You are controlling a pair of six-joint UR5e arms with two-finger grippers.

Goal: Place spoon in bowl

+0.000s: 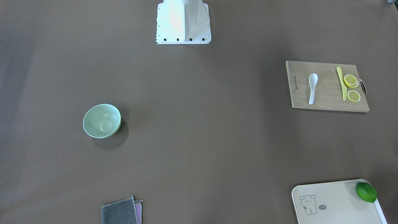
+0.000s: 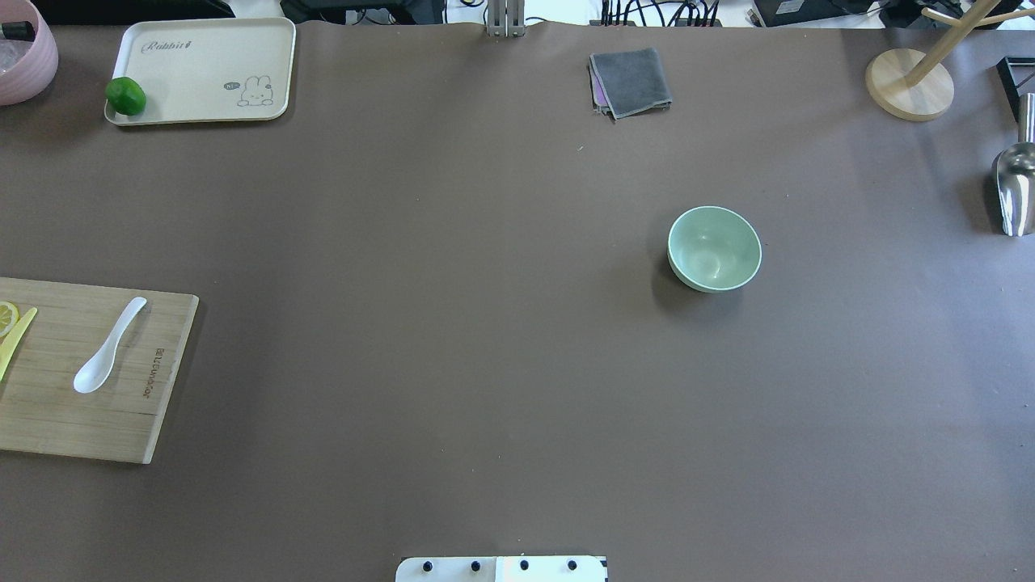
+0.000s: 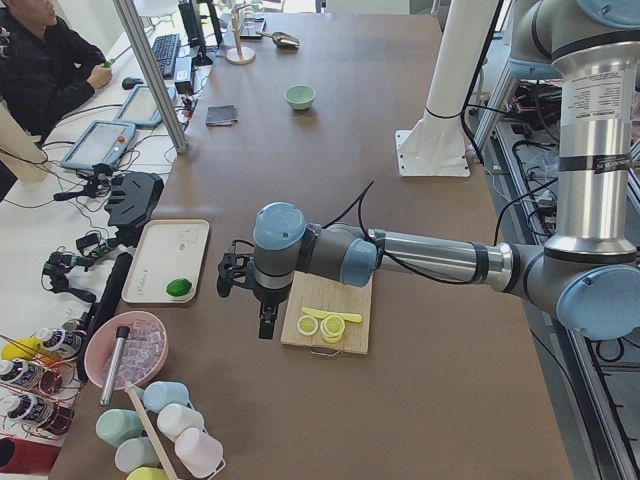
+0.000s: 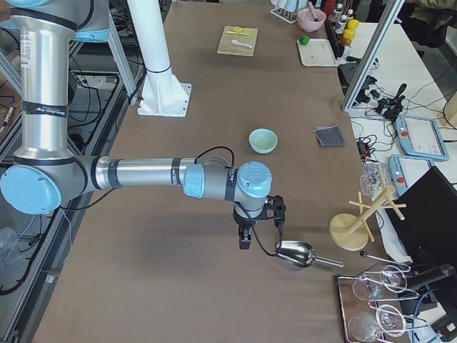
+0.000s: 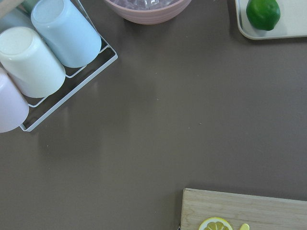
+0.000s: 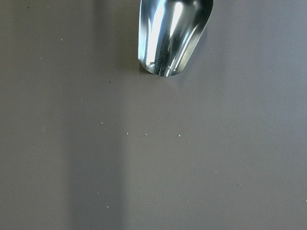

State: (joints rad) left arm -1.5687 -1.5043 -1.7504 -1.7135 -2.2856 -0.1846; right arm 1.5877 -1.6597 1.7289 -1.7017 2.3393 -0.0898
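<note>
**Task state at the outset.** No step is done yet. The spoon (image 1: 312, 88) lies flat on the cutting board (image 1: 326, 93) at the right of the front-facing view, with its scoop toward the top of the frame. The bowl (image 1: 102, 120) stands at left centre of the counter (image 1: 199, 140), well apart from the spoon and without it. Grasp, carry and release are all left.

The left end effector (image 3: 266, 328) is seen only from the side. It is poised over the counter just beside the board, and it is wide open, and nothing appears to be held. The right end effector (image 4: 244, 241) hangs near a metal scoop (image 6: 172, 33), likewise wide open.

A yellow knife (image 1: 342, 83) and lemon slices (image 1: 351, 81) share the board, apart from the spoon. The knife is judged the only likely hindrance to a grasp. A tray (image 1: 335, 202) bearing a lime (image 1: 366, 192) and a folded cloth (image 1: 120, 213) occupy the lower edge.
</note>
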